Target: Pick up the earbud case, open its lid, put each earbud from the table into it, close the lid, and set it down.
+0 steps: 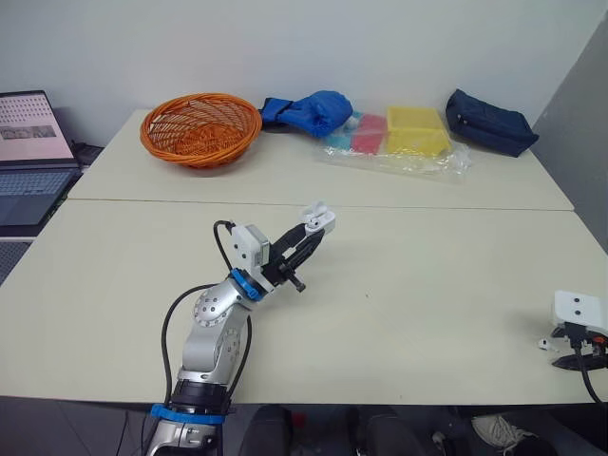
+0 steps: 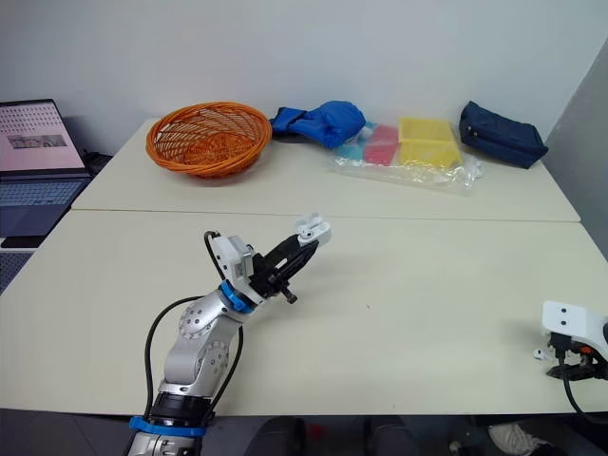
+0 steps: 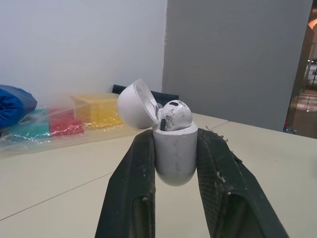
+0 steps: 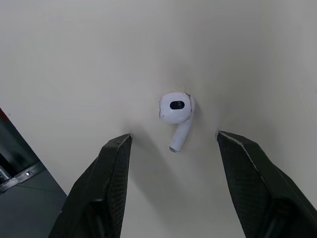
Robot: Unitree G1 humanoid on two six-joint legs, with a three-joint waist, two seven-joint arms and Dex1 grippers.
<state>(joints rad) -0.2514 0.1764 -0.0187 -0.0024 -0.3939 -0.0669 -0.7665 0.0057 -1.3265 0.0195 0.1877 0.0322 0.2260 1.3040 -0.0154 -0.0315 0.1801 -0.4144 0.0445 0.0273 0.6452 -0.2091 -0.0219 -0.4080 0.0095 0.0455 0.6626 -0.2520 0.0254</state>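
Pale table under both arms.
Left gripper: fingers narrow, clamped on both sides of case, held off table.
Right gripper: fingers spread wide, holding nothing.
Case: long axis runs along fingers, top past fingertips; lid swung open to one side.
Seated earbud: head pokes out of case top.
Loose earbud: flat on table between right fingers, touching neither, stem toward gripper.

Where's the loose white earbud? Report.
Right wrist view: the white plastic earbud lies on the beige table at its near right edge, framed by the open right gripper.
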